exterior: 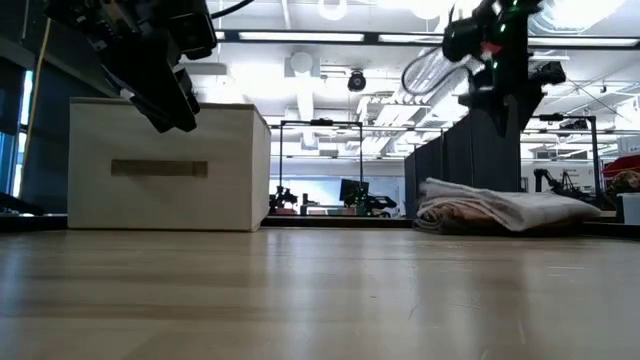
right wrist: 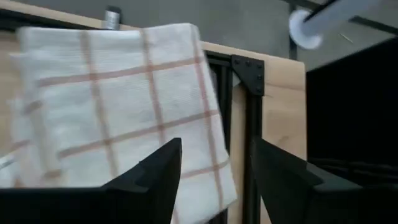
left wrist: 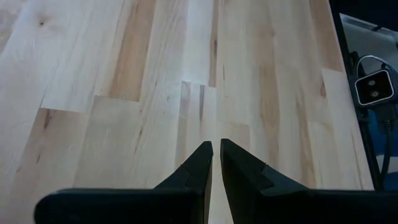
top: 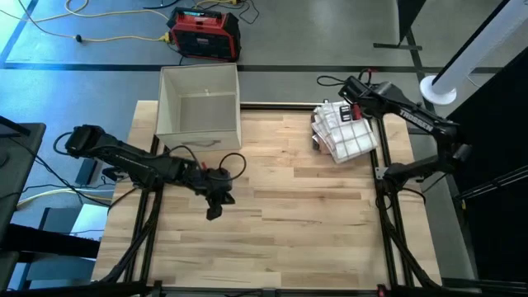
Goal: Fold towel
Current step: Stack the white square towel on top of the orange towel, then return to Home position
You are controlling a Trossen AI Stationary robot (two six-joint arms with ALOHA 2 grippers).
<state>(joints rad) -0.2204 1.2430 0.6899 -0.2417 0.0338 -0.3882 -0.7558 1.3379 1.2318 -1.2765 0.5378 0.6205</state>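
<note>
Towel (right wrist: pixel 118 106) checks (right wrist view only)

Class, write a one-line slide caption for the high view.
Folded towel lies at the table's far right corner under the right gripper; left gripper hovers over bare wood.

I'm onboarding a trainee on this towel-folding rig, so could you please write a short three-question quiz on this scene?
1. True or false: the white towel with thin brown checks lies spread flat at the centre of the pale wooden table.
2. Which gripper hangs above the towel: A left gripper, B right gripper?
3. Fill in: the open beige box stands at the table's far ____ corner.

Key: 1 false, it lies folded at the far right corner; 2 B; 3 left.
</note>
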